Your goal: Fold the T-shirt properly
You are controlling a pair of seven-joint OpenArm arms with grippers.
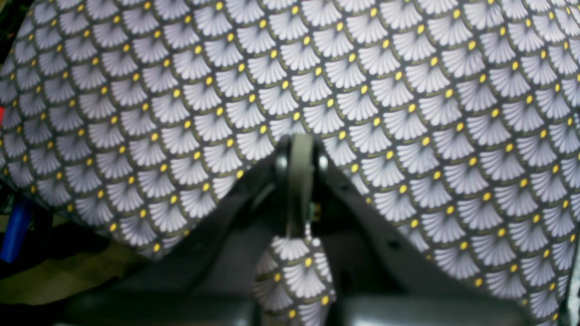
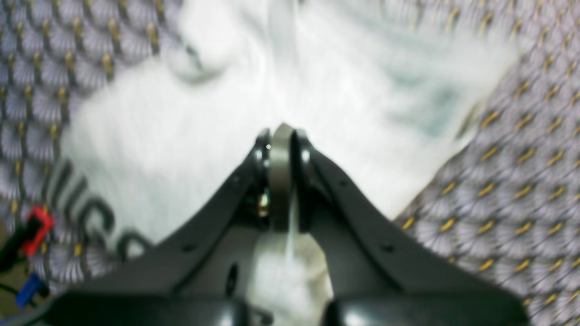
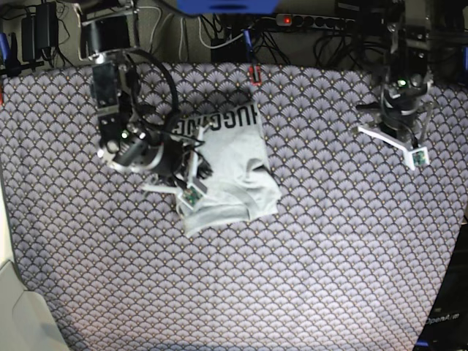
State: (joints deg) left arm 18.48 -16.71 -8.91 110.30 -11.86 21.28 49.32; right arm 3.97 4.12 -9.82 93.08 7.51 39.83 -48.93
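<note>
Item: T-shirt (image 3: 230, 172). Light grey, black block lettering showing along its far edge. Lies on the desk (image 3: 329, 256), left of centre in the base view, gathered into a rough, rumpled rectangle with uneven edges and a loose fold at the near right corner.

Item: tablecloth (image 1: 408, 113). Purple-grey fan pattern with yellow dots; covers the whole desk.

Item: right gripper (image 2: 282, 136). Poised over the shirt's left side. Fingers clenched together; the wrist view shows pale fabric right behind and under them, but blur hides whether any cloth is pinched.

Item: left gripper (image 1: 299, 145). Well apart from the shirt, over bare tablecloth on the far right of the base view. Fingers clenched, grasping nothing.

Step in hand, as judged: a late fold, the shirt already reduced to a compact bundle.

Next move, as judged: square the bundle, smoothing the wrinkled near edge; the idle left arm would need to come across to help.
</note>
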